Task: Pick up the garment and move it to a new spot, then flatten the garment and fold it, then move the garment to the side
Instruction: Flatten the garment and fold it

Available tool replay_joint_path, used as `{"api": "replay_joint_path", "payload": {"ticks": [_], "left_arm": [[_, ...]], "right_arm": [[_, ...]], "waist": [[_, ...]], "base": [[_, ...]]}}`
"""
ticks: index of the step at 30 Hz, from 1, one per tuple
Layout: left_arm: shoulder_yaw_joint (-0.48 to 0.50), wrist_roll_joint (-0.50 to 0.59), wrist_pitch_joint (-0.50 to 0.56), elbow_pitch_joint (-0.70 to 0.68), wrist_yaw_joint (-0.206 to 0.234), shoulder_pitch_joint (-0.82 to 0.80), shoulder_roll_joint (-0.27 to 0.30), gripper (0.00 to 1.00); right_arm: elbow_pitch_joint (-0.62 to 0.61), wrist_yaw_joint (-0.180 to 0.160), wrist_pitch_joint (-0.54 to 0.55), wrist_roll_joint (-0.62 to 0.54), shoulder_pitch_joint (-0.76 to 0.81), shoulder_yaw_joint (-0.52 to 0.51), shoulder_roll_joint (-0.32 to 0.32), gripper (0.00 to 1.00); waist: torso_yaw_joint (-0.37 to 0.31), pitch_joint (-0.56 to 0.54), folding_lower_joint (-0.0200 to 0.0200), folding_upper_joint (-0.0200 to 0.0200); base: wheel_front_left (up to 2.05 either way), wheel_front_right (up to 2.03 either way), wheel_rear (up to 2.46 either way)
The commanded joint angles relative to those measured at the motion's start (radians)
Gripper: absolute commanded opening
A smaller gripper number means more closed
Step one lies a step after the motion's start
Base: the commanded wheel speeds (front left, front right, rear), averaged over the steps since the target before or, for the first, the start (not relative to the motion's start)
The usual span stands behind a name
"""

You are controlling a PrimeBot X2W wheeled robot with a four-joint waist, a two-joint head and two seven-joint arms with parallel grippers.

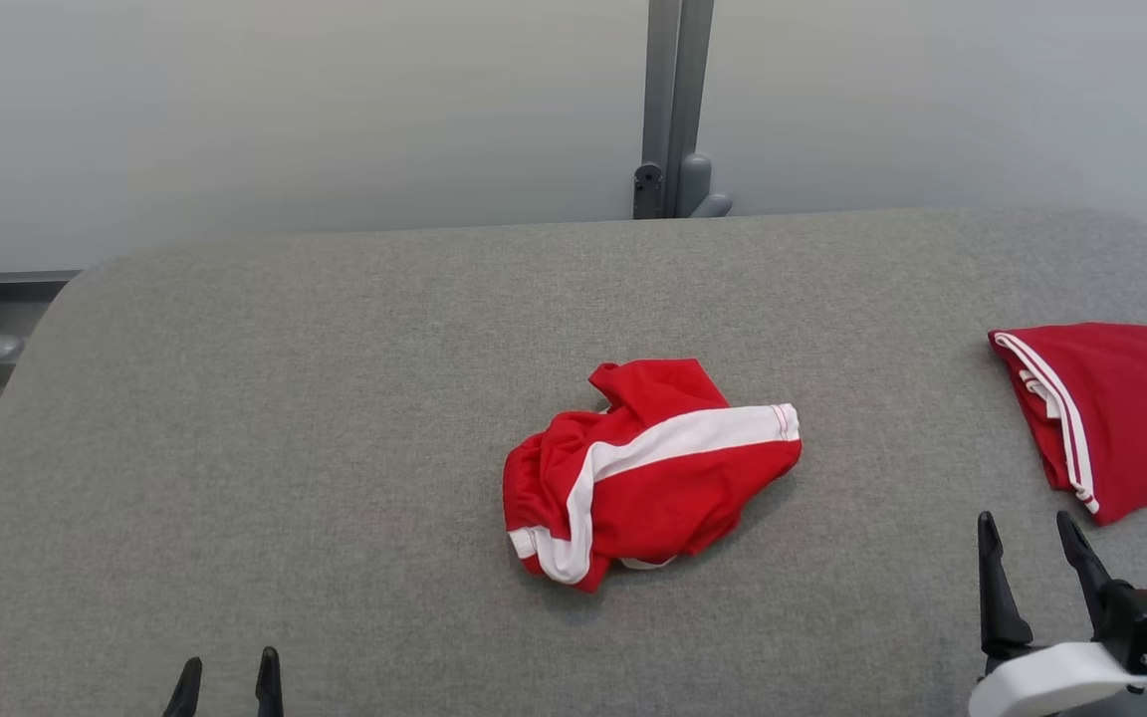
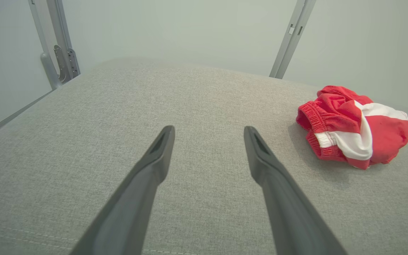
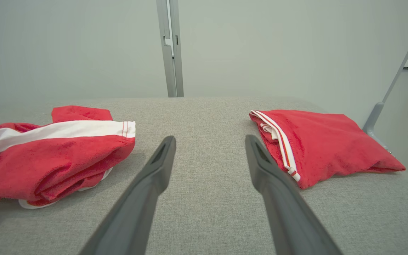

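I've got the garment [image 1: 648, 473] in sight now, lying near the middle of the grey padded surface [image 1: 335, 398]; it's bright red with a broad white band, and it's bunched into a loose heap, not flat at all; on the head view the white band runs slantwise from the upper right down to the lower left, then curls round the near-left edge; a red flap pokes up at the far side; from the left wrist I can make out a gathered, ribbed waistband on the heap's left; folds everywhere, edges tucked under.
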Motion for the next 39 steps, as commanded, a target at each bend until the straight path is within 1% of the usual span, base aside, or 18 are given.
{"api": "replay_joint_path", "payload": {"ticks": [1, 3, 5, 7, 9, 12, 13, 14, 16, 21, 26, 29, 30, 39], "left_arm": [[-0.006, -0.006, -0.003, 0.001, -0.003, 0.0, -0.004, 1.0], [-0.037, -0.031, -0.003, 0.01, -0.005, -0.017, -0.007, 1.0], [-0.101, -0.068, 0.013, 0.01, -0.005, -0.05, 0.014, 1.0], [-0.157, -0.102, 0.053, 0.004, -0.005, -0.085, 0.035, 1.0], [-0.236, -0.137, 0.102, -0.01, -0.005, -0.14, 0.064, 1.0], [-0.314, -0.194, 0.164, 0.007, -0.005, -0.241, 0.106, 1.0], [-0.339, -0.222, 0.184, 0.022, -0.005, -0.267, 0.105, 1.0], [-0.36, -0.257, 0.206, 0.036, -0.005, -0.293, 0.104, 1.0], [-0.391, -0.302, 0.238, 0.063, -0.005, -0.353, 0.121, 1.0], [-0.462, -0.393, 0.281, 0.136, -0.004, -0.45, 0.143, 1.0], [-0.551, -0.458, 0.28, 0.168, -0.004, -0.514, 0.177, 1.0], [-0.588, -0.511, 0.259, 0.177, -0.004, -0.54, 0.194, 1.0], [-0.588, -0.511, 0.259, 0.177, -0.004, -0.54, 0.194, 1.0], [-0.743, -0.65, 0.205, 0.187, -0.004, -0.618, 0.241, 1.0]], "right_arm": [[0.0, -0.002, -0.003, 0.016, -0.022, 0.01, -0.002, 1.0], [0.014, -0.002, -0.003, 0.056, -0.054, 0.054, 0.0, 1.0], [0.041, -0.002, 0.012, 0.092, -0.102, 0.11, -0.001, 1.0], [0.058, -0.002, 0.07, 0.112, -0.168, 0.168, -0.002, 1.0], [0.072, -0.002, 0.156, 0.145, -0.245, 0.207, -0.004, 1.0], [0.097, -0.002, 0.284, 0.157, -0.359, 0.257, -0.013, 1.0], [0.109, -0.002, 0.322, 0.166, -0.389, 0.273, -0.019, 1.0], [0.119, -0.002, 0.354, 0.175, -0.42, 0.278, -0.025, 1.0], [0.148, -0.002, 0.421, 0.201, -0.467, 0.284, -0.03, 1.0], [0.211, -0.001, 0.519, 0.248, -0.53, 0.297, -0.049, 1.0], [0.251, -0.001, 0.557, 0.309, -0.553, 0.312, -0.059, 1.0], [0.262, -0.001, 0.553, 0.344, -0.56, 0.328, -0.067, 1.0], [0.262, -0.001, 0.553, 0.344, -0.56, 0.328, -0.067, 1.0], [0.281, -0.001, 0.526, 0.39, -0.591, 0.365, -0.092, 1.0]], "waist": [[-0.006, 0.008, 0.0, 0.0113], [-0.013, 0.021, 0.0, 0.0113], [-0.019, 0.035, 0.0, 0.0113], [-0.021, 0.053, 0.0, 0.0113], [-0.022, 0.094, 0.0, 0.0113], [-0.014, 0.15, 0.0, 0.0113], [-0.011, 0.162, 0.0, 0.0113], [-0.008, 0.174, 0.0, 0.0113], [-0.003, 0.195, 0.0, 0.0113], [0.009, 0.23, 0.0, 0.0113], [0.013, 0.248, 0.0, 0.0113], [0.012, 0.256, 0.0, 0.0113], [0.012, 0.256, 0.0, 0.0113], [0.007, 0.272, 0.0, 0.0113]], "base": [[0.0, 0.0, 0.0], [0.0, 0.0, 0.0], [0.0, 0.0, 0.0], [0.0, 0.0, 0.0], [0.0, 0.0, 0.0], [0.0, 0.0, 0.0], [0.0, 0.0, 0.0], [0.0, 0.0, 0.0], [0.0, 0.0, 0.0], [0.0, 0.0, 0.0], [0.0, 0.0, 0.0], [0.0, 0.0, 0.0], [0.0, 0.0, 0.0], [0.0, 0.0, 0.0]]}}
